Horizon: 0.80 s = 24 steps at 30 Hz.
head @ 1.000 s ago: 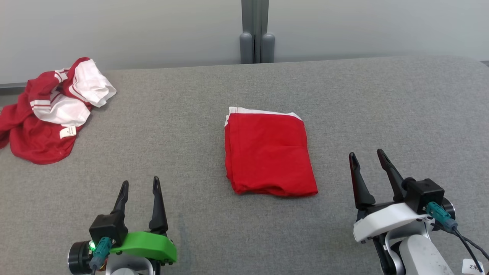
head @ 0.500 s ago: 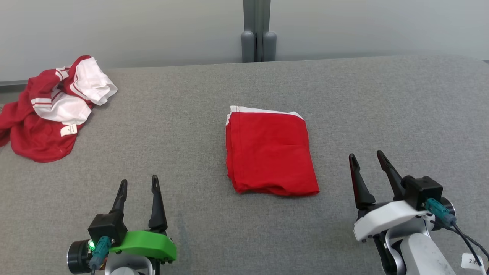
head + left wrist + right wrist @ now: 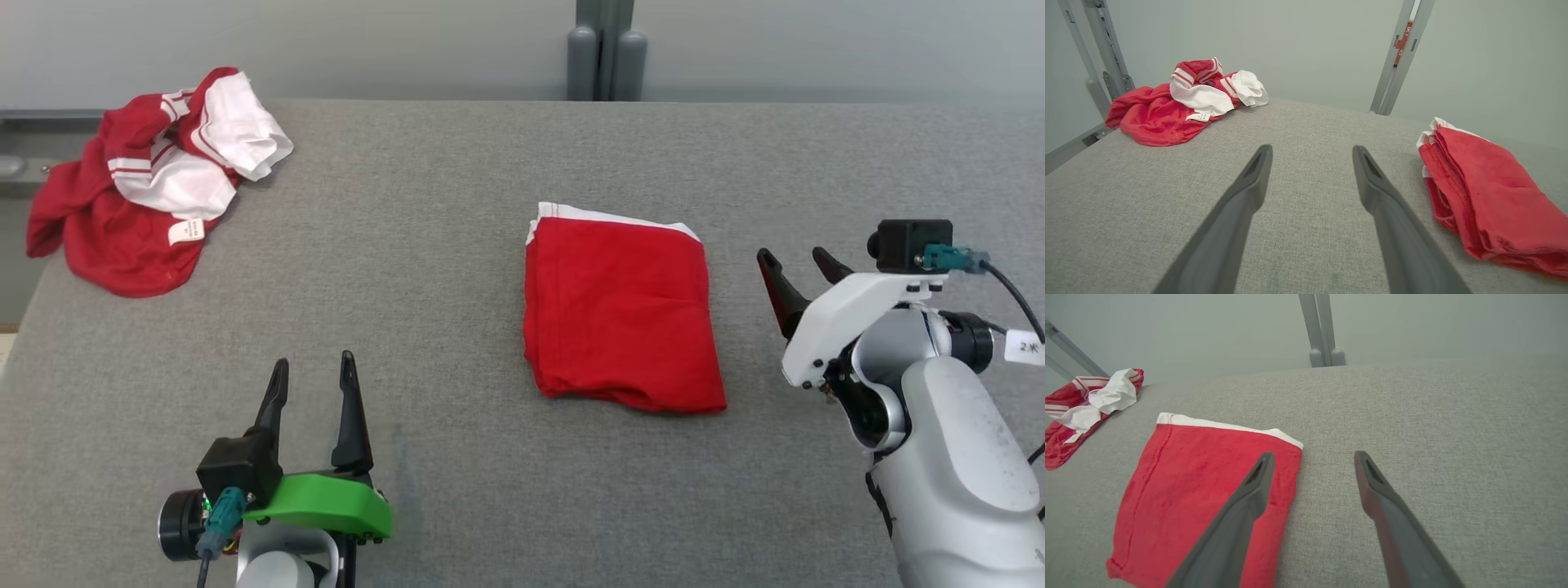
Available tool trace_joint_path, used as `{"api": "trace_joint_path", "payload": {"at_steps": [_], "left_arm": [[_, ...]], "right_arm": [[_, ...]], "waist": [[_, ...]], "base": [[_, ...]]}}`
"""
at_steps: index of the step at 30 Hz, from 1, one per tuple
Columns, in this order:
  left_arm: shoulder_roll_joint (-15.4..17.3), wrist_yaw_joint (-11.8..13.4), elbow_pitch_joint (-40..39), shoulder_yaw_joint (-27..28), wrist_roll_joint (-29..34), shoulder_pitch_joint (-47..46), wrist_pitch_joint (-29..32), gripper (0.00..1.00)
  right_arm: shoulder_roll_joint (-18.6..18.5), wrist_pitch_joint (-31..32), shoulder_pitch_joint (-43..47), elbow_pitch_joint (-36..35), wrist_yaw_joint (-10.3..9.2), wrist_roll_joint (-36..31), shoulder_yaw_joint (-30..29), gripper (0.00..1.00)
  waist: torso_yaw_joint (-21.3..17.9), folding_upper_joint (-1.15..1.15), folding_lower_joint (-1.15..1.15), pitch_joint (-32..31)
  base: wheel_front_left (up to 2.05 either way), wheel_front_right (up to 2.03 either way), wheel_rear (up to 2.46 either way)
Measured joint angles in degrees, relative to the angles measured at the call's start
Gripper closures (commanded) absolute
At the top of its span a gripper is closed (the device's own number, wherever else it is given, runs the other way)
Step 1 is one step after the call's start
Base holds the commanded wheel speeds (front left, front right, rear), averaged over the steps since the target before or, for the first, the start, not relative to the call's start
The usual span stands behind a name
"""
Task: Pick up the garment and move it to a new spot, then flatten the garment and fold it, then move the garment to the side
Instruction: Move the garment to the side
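A crumpled pile (image 3: 155,204) lies far left on the table (image 3: 449,286); the left gripper (image 3: 315,359) hangs low, fingers apart, empty. The garment (image 3: 624,314) lies mid-table, folded flat — only the shift aside looks left — the right gripper (image 3: 791,255) just beside it, spread and empty.

Folded red garment (image 3: 624,314) on grey table (image 3: 457,204), right gripper (image 3: 792,257) just beside it, left gripper (image 3: 315,361) well apart, both spread wide.

Green left cover (image 3: 326,506), white right cover (image 3: 845,314), long dark fingers (image 3: 351,412).
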Motion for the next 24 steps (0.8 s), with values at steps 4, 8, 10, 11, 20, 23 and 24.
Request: {"api": "trace_joint_path", "payload": {"at_steps": [4, 8, 10, 11, 20, 23, 24], "left_arm": [[0.0, 0.3, -0.5, -0.4, -0.7, -0.3, 0.0, 0.0], [0.0, 0.6, -1.0, -0.8, -1.0, -0.5, 0.0, 0.0], [0.0, 0.6, -1.1, -0.9, -1.0, -0.6, 0.0, 0.0], [0.0, 0.7, -1.2, -1.0, -1.0, -0.6, 0.0, 0.0], [0.0, 0.7, -1.7, -1.2, -1.4, -1.0, 0.0, 0.0], [0.0, 0.5, -2.2, -1.3, -1.3, -1.0, 0.0, 0.0], [0.0, 0.4, -2.4, -1.3, -1.0, -1.1, 0.0, 0.0]], "right_arm": [[-1.3, 4.9, -2.3, 4.1, 0.0, 3.5, 0.7, 0.0], [-2.2, 7.4, -3.3, 8.3, -0.01, 4.8, 1.9, 0.0], [-2.4, 8.2, -3.9, 10.2, 0.0, 5.5, 2.3, 0.0], [-2.5, 8.2, -4.2, 11.2, 0.0, 5.4, 2.6, 0.0], [-2.8, 8.3, -8.4, 19.2, 0.0, 6.0, 4.3, 0.43], [-2.9, 8.0, -9.3, 20.1, 0.0, 6.9, 5.4, 0.9], [-3.1, 7.6, -9.6, 20.2, 0.0, 7.3, 6.0, 1.0]], "waist": [[2.2, 0.0, 0.0, 0.9], [4.5, 0.0, 0.0, 1.8], [5.5, 0.0, 0.0, 2.3], [6.1, 0.0, 0.0, 2.6], [8.7, 0.0, 0.0, 5.0], [8.6, 0.0, 0.0, 5.4], [8.4, 0.0, 0.0, 5.5]], "base": [[0.0, 0.0, 0.0], [0.0, 0.0, 0.0], [0.0, 0.0, 0.0], [0.0, 0.0, 0.0], [0.0, 0.0, 0.0], [0.0, 0.0, 0.0], [0.0, 0.0, 0.0]]}}
